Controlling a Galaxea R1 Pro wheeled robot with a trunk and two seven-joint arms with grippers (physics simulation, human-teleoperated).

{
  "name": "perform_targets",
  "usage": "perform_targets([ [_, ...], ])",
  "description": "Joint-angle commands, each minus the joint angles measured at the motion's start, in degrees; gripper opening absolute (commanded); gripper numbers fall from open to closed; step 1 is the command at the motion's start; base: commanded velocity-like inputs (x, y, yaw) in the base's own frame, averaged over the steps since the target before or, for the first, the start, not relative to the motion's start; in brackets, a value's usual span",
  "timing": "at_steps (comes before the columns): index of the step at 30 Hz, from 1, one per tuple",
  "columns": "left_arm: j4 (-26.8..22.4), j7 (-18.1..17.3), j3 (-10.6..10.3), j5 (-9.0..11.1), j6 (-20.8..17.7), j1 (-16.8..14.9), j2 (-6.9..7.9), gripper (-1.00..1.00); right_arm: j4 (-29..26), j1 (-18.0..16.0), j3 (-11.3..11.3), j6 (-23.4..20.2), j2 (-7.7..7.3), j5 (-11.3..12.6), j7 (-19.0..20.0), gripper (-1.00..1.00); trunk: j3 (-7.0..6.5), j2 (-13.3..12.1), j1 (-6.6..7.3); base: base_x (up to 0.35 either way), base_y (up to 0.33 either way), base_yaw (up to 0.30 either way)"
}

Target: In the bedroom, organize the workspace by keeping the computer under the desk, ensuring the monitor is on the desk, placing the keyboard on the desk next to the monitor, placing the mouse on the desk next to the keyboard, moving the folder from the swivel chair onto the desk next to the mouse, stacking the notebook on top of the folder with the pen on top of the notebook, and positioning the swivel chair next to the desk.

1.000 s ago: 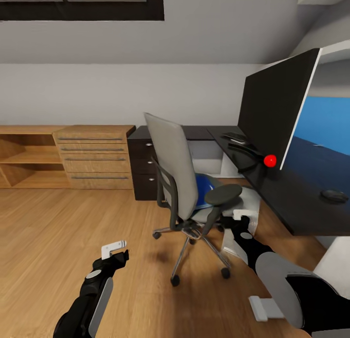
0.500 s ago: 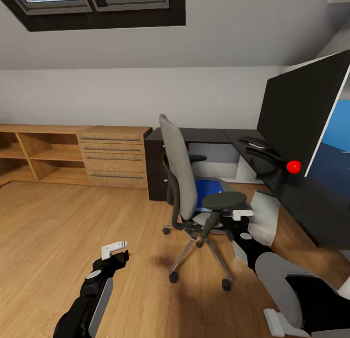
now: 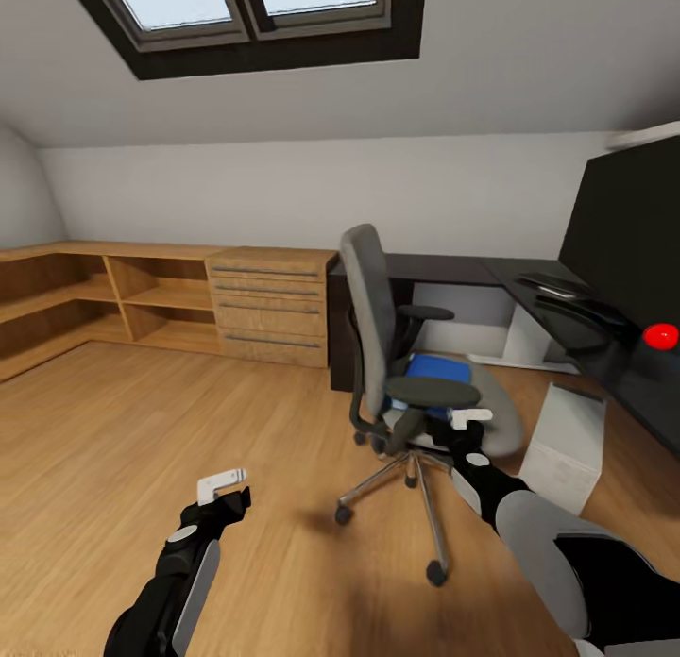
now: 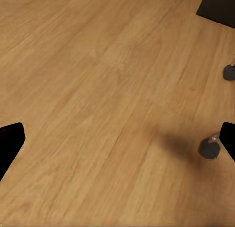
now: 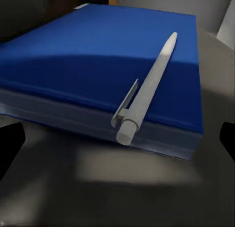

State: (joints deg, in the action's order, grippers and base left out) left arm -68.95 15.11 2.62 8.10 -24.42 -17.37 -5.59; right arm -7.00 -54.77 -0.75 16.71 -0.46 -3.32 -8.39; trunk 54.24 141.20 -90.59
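The swivel chair (image 3: 373, 303), grey with black armrests, stands on the wood floor left of the black desk (image 3: 491, 270). A blue folder (image 3: 436, 367) lies on its seat. Up close it is a blue slab (image 5: 112, 51) with pale edges and a grey pen (image 5: 147, 92) on top; I cannot tell folder from notebook. My right gripper (image 3: 469, 419) (image 5: 117, 139) is open just in front of that slab, beside the near armrest. My left gripper (image 3: 223, 482) (image 4: 117, 144) hangs open over bare floor. The monitor (image 3: 628, 232) and keyboard (image 3: 557, 284) sit on the desk.
A light grey computer case (image 3: 565, 440) stands on the floor by the desk. Low light-wood cabinets (image 3: 269, 303) and open shelves (image 3: 85, 298) line the back and left walls. Chair castors (image 4: 209, 148) show near my left gripper. Open floor stretches to the left.
The whole view has swung left and upward, so the skylight and the left shelves now show and the monitor has slid to the right edge. Both arms keep their pose.
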Motion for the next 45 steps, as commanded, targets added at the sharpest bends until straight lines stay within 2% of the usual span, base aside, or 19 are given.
perform_targets([
  [1,0.0,0.3,0.0,0.6,-0.2,0.0,-0.03,1.00,0.0,-0.1,-0.1,0.2,0.20,-0.5,-0.2,1.00,-0.01,0.0,0.02,-0.003,0.038,0.220],
  [3,0.0,0.3,0.0,0.6,-0.2,0.0,-0.03,1.00,-0.1,-0.1,-0.2,0.2,0.67,-0.5,-0.2,1.00,-0.12,0.0,0.02,-0.001,0.012,0.196],
  [8,0.0,0.4,0.0,0.5,-0.2,0.0,-0.04,1.00,-0.1,-0.1,-0.3,0.2,0.73,-0.5,-0.2,1.00,-0.19,0.0,0.02,0.000,0.002,0.034],
  [20,-0.1,0.3,0.1,0.6,-0.2,0.0,0.08,1.00,-0.1,-0.1,-0.4,0.2,0.55,-0.5,-0.1,1.00,-0.70,0.0,0.02,0.000,0.000,-0.196],
  [24,-0.3,0.3,0.1,0.6,-0.2,0.0,0.13,1.00,-0.1,-0.1,-0.6,0.1,0.30,-0.1,1.0,1.00,-0.87,0.0,0.02,0.000,0.000,-0.213],
  [26,-0.4,0.3,0.2,0.6,-0.1,0.0,0.14,1.00,-0.1,-0.1,-0.7,0.1,0.16,2.1,3.1,1.00,-0.89,0.0,0.02,0.000,0.000,-0.077],
  [29,-0.5,0.4,0.2,0.6,-0.1,0.0,0.14,1.00,-0.1,-0.1,-0.7,0.1,0.08,4.1,4.7,1.00,-0.91,0.0,0.02,0.000,0.000,-0.030],
  [32,-0.5,0.4,0.3,0.6,-0.1,0.0,0.14,1.00,-0.2,-0.1,-0.9,0.0,0.02,7.8,5.5,1.00,-0.91,0.0,0.02,0.000,0.000,-0.010],
  [36,-0.5,0.4,0.3,0.6,-0.1,0.0,0.14,1.00,-0.3,-0.1,-1.4,-0.4,-0.72,16.2,5.6,1.00,-0.91,0.0,0.02,0.000,0.000,-0.003],
  [45,-0.5,0.4,0.3,0.6,-0.1,0.0,0.14,1.00,-0.7,-0.1,-1.6,-1.8,-2.25,28.9,4.9,1.00,-0.91,0.0,0.02,0.000,0.000,0.000],
])
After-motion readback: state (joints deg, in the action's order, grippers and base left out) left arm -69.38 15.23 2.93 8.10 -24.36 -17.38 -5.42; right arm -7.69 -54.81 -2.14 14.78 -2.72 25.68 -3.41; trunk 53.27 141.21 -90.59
